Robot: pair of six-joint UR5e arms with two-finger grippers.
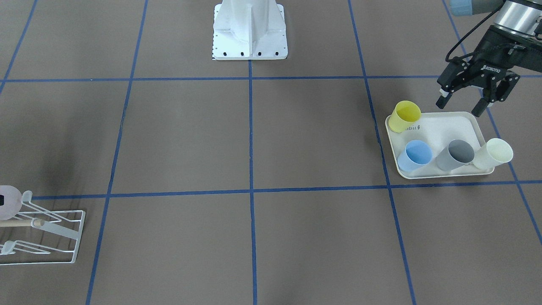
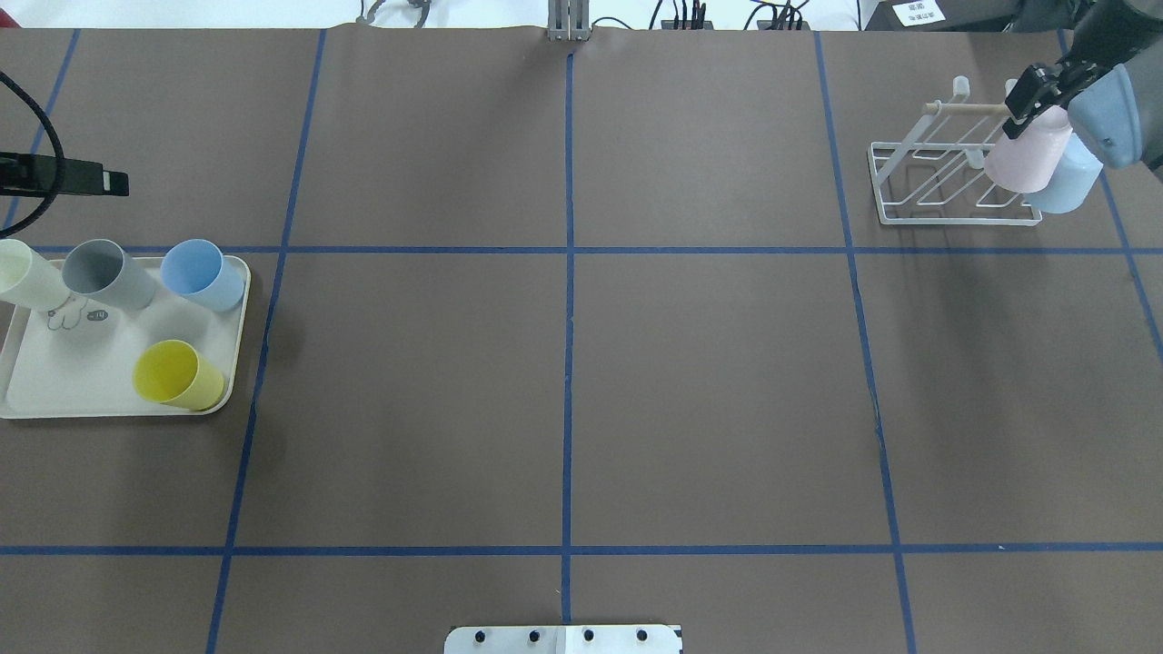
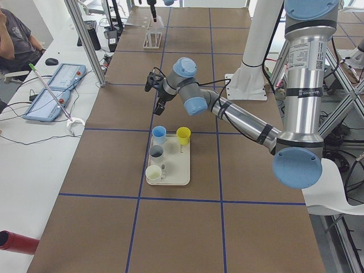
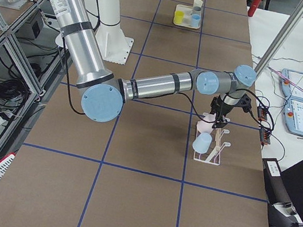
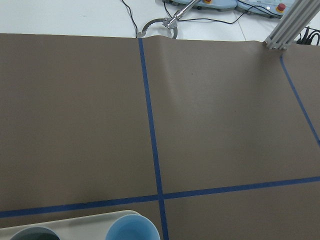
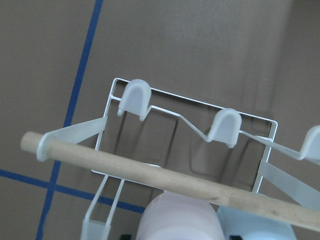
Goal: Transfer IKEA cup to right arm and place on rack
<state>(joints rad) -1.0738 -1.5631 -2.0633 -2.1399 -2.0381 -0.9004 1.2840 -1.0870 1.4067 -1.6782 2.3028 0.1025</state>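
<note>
The pink cup sits upturned and tilted on the rack at the far right of the table, just beside a light blue cup on the same rack. Both lie below the dowel. The right gripper is at the pink cup's base with its jaws to either side of the cup. I cannot tell whether they grip it or stand just off it. On the left, the left gripper hangs in the air near the tray, jaws wide and holding nothing. Four cups stand on the tray: a yellow one alone on the side nearer the robot, and blue, grey and cream in a row along the far side.
</note>
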